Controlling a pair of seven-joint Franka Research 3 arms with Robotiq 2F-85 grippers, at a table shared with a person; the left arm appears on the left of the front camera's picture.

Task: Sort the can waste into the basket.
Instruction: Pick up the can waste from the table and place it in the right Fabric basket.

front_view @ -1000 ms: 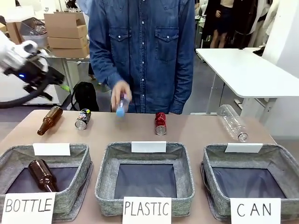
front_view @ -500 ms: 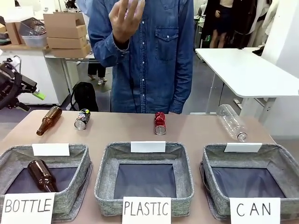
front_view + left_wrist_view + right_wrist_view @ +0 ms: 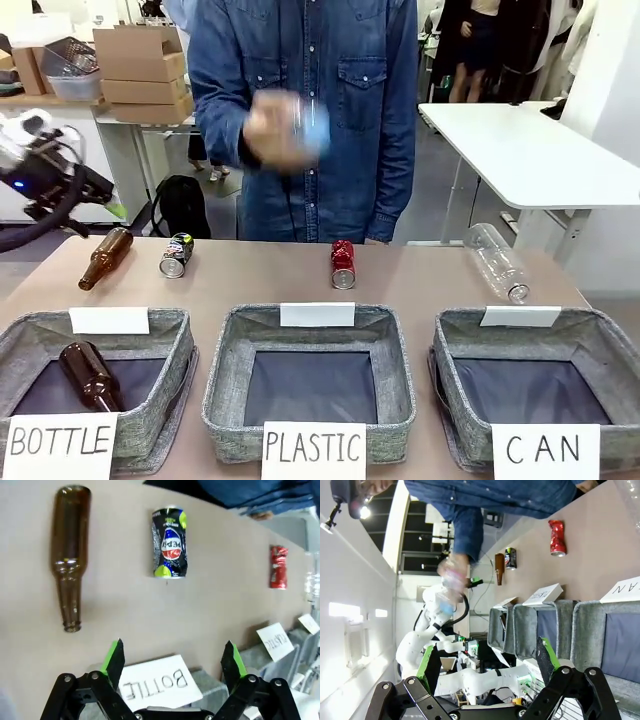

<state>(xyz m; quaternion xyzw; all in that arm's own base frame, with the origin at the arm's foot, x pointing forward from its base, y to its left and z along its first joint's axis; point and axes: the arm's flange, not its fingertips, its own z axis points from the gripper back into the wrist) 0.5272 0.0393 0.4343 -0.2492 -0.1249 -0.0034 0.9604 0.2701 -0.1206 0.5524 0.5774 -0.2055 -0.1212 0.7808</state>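
Note:
Two cans lie on the table's far side: a red can [image 3: 343, 265] in the middle and a dark can [image 3: 177, 254] with yellow-green print to its left. The grey basket [image 3: 600, 350] signed "CAN" stands at front right with nothing in it. My left gripper [image 3: 105, 200] hovers open above the table's left end; its wrist view looks down on the dark can [image 3: 169, 542] and the red can [image 3: 278, 566] beyond the open left gripper [image 3: 172, 660]. My right gripper [image 3: 487, 662] is open and holds nothing, far from the red can [image 3: 557, 538] and near the CAN basket [image 3: 582, 630].
A brown bottle [image 3: 105, 257] lies left of the dark can, and another [image 3: 90, 375] rests in the BOTTLE basket [image 3: 150, 330]. A clear plastic bottle [image 3: 497, 262] lies at far right. The PLASTIC basket [image 3: 310, 335] holds nothing. The person's hand [image 3: 285, 130] holds a bottle at chest height.
The person's hand rose from table level with a blue-capped bottle and is now blurred at chest height. My left arm drew back to the left and shifted a little.

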